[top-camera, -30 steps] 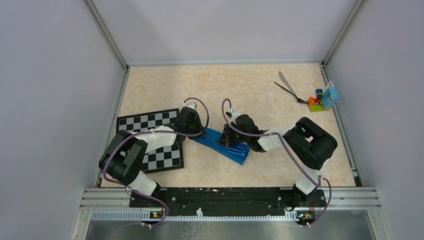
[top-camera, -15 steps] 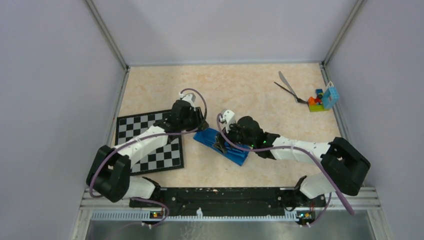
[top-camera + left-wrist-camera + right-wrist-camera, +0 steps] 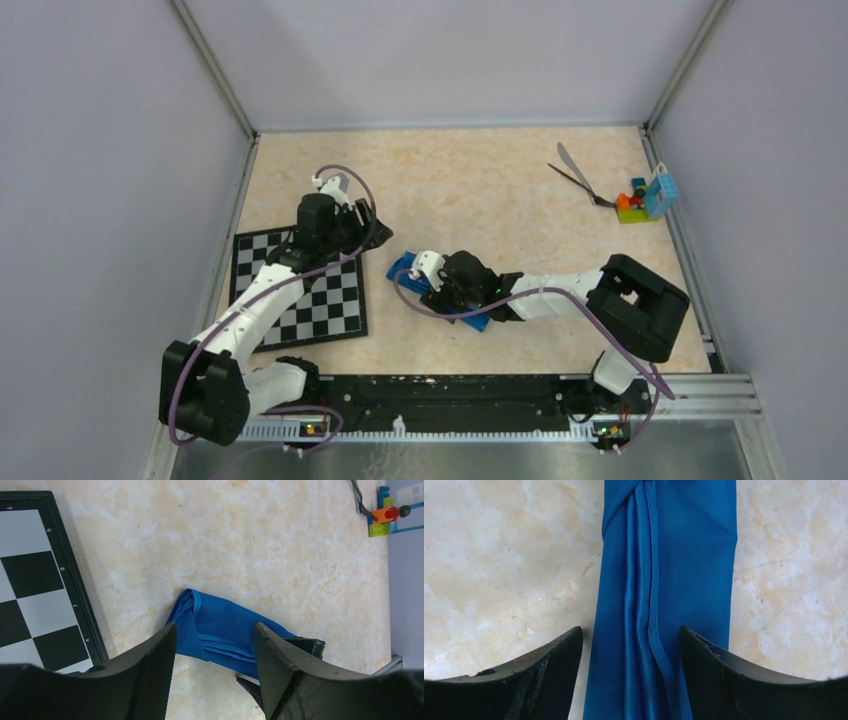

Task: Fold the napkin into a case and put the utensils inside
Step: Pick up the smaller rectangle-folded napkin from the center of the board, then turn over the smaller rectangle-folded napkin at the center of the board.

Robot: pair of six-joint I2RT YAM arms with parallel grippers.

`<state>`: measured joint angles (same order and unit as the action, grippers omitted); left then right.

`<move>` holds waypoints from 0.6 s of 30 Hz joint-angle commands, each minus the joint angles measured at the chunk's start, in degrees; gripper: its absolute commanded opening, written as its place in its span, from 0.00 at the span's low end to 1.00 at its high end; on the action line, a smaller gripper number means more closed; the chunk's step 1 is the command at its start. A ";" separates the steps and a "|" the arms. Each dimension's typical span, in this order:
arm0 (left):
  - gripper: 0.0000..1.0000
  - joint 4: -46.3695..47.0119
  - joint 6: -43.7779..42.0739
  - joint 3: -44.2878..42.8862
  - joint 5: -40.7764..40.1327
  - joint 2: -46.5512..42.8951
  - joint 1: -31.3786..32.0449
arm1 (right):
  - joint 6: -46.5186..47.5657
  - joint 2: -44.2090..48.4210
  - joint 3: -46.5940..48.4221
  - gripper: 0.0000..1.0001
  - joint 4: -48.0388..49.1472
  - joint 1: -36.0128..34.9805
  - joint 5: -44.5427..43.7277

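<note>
Narrow folded strip of shiny blue satin napkin (image 3: pixel 402 268) lies mid-worktop (image 3: pixel 480 180), right of the black-and-white checkered board (image 3: pixel 335 310).
My right pincer (image 3: pixel 630 635) straddles it, jaws apart; my left pincer (image 3: pixel 214 627) gapes empty; slim silver and black cutlery (image 3: pixel 575 180) lies far right.

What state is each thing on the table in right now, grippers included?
napkin, folded into a narrow strip, lying flat.
utensils, lying loose at the far right, outside the napkin.
left gripper, open, empty.
right gripper, open, straddling the napkin.
chessboard, lying flat.
</note>
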<state>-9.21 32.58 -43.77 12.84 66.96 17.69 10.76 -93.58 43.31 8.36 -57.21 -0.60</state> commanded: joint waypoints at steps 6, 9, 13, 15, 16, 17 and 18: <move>0.64 -2.11 -1.26 1.20 2.24 -7.10 -2.69 | 1.60 -4.68 2.32 0.51 3.23 -2.50 -8.42; 0.64 -2.79 -0.95 1.49 1.64 -9.41 -2.90 | 0.61 -5.54 2.22 0.36 4.15 -3.47 -10.57; 0.65 -3.95 -0.61 1.68 0.47 -11.81 -2.99 | -2.37 -5.10 1.34 0.11 6.54 -3.68 -11.82; 0.65 -5.00 -0.60 1.67 -0.23 -12.91 -3.02 | -4.48 -3.38 0.69 0.00 7.64 -3.81 -10.90; 0.65 -5.45 -0.54 1.71 -0.70 -13.46 -3.02 | -6.12 -2.11 0.71 0.00 7.69 -3.77 -10.19; 0.65 -5.83 -0.46 1.75 -1.04 -13.97 -3.02 | -7.97 -0.82 0.89 0.00 7.61 -3.78 -9.25; 0.65 -6.20 -0.37 1.88 -1.24 -14.48 -3.02 | -9.95 0.62 1.16 0.00 7.60 -3.74 -7.73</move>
<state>-14.46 32.36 -42.50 13.30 54.89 15.03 7.64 -97.89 44.62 13.96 -60.58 -10.28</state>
